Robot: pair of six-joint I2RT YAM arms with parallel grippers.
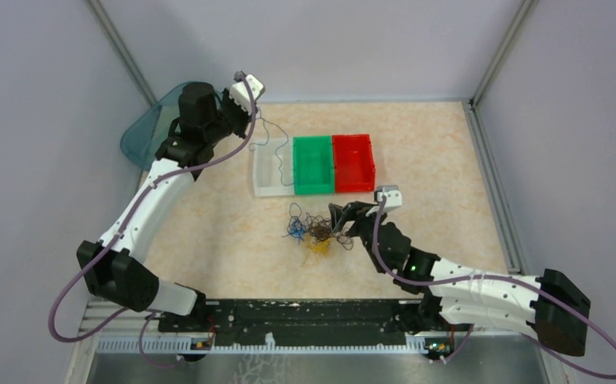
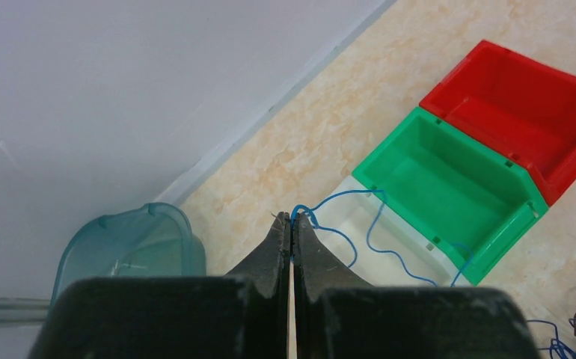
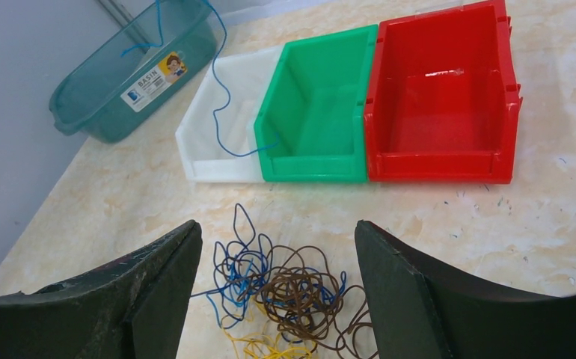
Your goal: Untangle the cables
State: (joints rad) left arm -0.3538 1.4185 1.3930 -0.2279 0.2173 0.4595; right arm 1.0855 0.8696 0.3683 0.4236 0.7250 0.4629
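Our left gripper (image 2: 291, 224) is closed on one blue strand (image 2: 345, 196), raised near the white bin (image 3: 203, 161); the strand hangs clear of the tangle of cables (image 3: 292, 292). This tangle lies on the table (image 1: 449, 160) directly under our right gripper (image 3: 276, 228), the nearer one, jaws wide apart and empty.

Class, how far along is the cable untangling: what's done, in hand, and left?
Done: one blue cable looks free of the tangle. In hand: the left gripper, shut, dangles it over the white bin. Left: that blue, brown and yellow tangle beneath the open right gripper.
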